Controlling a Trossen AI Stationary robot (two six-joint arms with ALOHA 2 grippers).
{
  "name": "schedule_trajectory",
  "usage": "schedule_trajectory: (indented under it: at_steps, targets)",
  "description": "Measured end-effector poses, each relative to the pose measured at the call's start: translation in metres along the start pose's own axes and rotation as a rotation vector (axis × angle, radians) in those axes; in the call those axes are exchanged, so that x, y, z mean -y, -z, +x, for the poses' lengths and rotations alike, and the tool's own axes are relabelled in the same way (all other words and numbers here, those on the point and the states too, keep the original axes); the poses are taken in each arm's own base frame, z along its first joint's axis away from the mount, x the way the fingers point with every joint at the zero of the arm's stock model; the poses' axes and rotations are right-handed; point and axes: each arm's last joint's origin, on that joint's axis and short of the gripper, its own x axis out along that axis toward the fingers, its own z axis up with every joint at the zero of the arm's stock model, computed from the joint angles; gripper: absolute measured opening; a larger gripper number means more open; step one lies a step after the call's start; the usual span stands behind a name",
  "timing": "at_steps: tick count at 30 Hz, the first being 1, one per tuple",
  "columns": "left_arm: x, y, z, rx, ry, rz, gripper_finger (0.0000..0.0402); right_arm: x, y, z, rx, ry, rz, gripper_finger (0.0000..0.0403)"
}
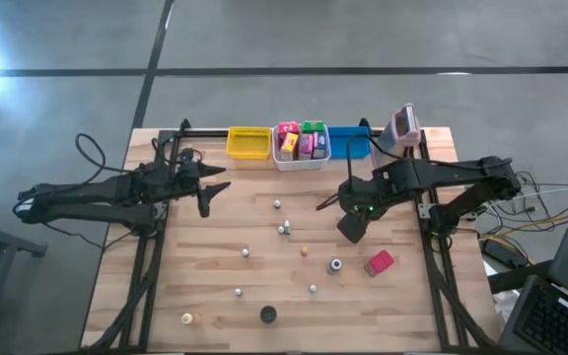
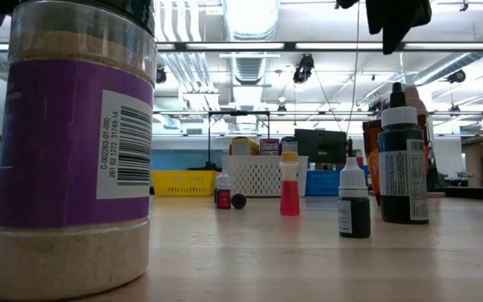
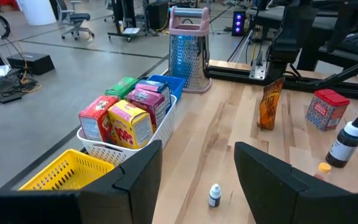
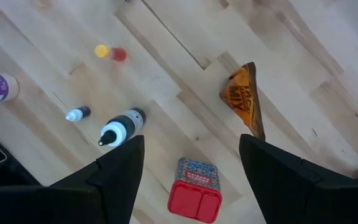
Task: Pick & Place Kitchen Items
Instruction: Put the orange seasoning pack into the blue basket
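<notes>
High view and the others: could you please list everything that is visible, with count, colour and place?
table: one, light wood.
yellow bin: one, far edge.
white bin: one, far edge, between the other bins.
blue bin: one, far edge.
packets: at least four, red, yellow, pink, green, in the white bin.
grater: one, pink-grey, beside the blue bin.
tin: one, red, right side.
brown-orange packet: one, near the tin.
small bottles and jars: about nine, mixed colours, scattered mid-table and along the near edge.
left claw: open, empty.
right claw: open, empty.

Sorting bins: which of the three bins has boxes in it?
The white middle bin; the yellow bin and blue bin beside it show none.
</notes>
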Motion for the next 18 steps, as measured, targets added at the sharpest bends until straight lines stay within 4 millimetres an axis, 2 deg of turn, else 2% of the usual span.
schedule_trajectory:
  at_steps: [4, 14, 18]
  targets:
    - [0.0, 0.0, 0.001, -0.005, 0.0, -0.006, 0.0207, 0.001, 0.0, 0.003, -0.009, 0.012, -0.009, 0.0262]
    - [0.001, 0.002, 0.003, -0.021, -0.001, -0.013, 0.0207, 0.007, -0.002, 0.012, -0.055, 0.018, -0.016, 0.0236]
    - [0.001, 0.002, 0.003, -0.022, -0.001, -0.02, 0.0207, 0.009, -0.001, 0.019, -0.096, 0.019, -0.015, 0.024]
